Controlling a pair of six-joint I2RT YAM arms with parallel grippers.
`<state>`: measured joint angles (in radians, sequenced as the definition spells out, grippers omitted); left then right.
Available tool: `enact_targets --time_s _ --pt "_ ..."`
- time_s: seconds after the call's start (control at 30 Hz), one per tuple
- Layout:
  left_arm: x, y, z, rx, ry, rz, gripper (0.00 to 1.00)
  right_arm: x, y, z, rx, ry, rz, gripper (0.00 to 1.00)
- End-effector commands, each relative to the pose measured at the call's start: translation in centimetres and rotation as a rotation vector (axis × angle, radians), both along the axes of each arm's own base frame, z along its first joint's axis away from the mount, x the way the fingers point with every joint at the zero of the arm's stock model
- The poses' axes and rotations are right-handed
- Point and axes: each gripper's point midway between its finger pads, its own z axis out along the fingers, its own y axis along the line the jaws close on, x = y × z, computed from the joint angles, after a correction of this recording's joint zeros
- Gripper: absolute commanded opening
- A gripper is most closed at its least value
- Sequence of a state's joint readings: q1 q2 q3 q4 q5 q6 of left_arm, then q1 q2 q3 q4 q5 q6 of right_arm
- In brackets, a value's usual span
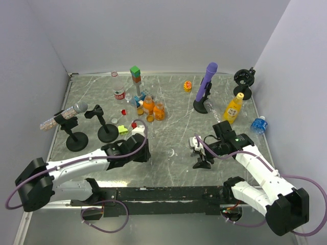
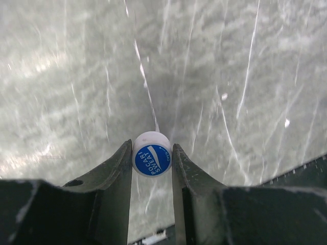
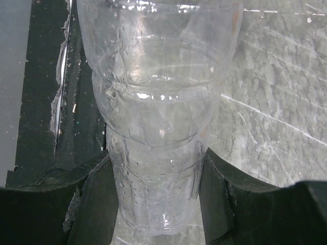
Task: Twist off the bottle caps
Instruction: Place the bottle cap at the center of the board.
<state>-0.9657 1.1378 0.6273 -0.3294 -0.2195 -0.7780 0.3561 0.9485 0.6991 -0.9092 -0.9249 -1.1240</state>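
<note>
left gripper [image 2: 152, 147] is pinched on a small cap [image 2: 152, 154], blue printed top, white skirt; jaws sit square on opposite sides of the skirt; only bare table [image 2: 230, 76] shows beneath it and no bottle neck, so I read the cap as off its thread

right gripper [image 3: 156, 155] is clamped on a clear bottle [image 3: 158, 76]; jaws flank the narrow ribbed section, with the wider body beyond the fingertips; its neck is out of frame; top view doesn't resolve this bottle, so I can't tell upright or tilted

handling, my read: cap is light, stiff and tiny; hold it on the skirt, centred, or it squirts out sideways; bottle looks thin-walled and nearly empty, just droplets inside; light, slick, dents easily; the ribbed waist is the stiffest hold; squeezing the smooth shoulder would buckle it and let it spin

other capped ones, e.g. yellow juice bottle [image 1: 233, 108], stand well apart at the far side; fuller, so likely heavier and firmer to clamp
</note>
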Motion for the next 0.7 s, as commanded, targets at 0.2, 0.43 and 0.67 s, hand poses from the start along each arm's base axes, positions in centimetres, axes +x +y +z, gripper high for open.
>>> enact_targets --time_s 0.2,0.43,0.67 --pt "3.4 -4.5 4.2 -0.064 -0.123 -0.056 0.01 2.3 -0.3 2.3 0.061 -0.053 -0.113 0.17" --pt "4.4 -11.2 6.8 -0.283 -0.112 -0.149 0.01 5.9 -2.9 6.1 0.167 -0.118 -0.361 0.17" --pt "9.1 -16.6 6.6 -0.206 -0.111 -0.146 0.01 8.4 -5.7 7.3 0.189 -0.16 -0.56 0.17"
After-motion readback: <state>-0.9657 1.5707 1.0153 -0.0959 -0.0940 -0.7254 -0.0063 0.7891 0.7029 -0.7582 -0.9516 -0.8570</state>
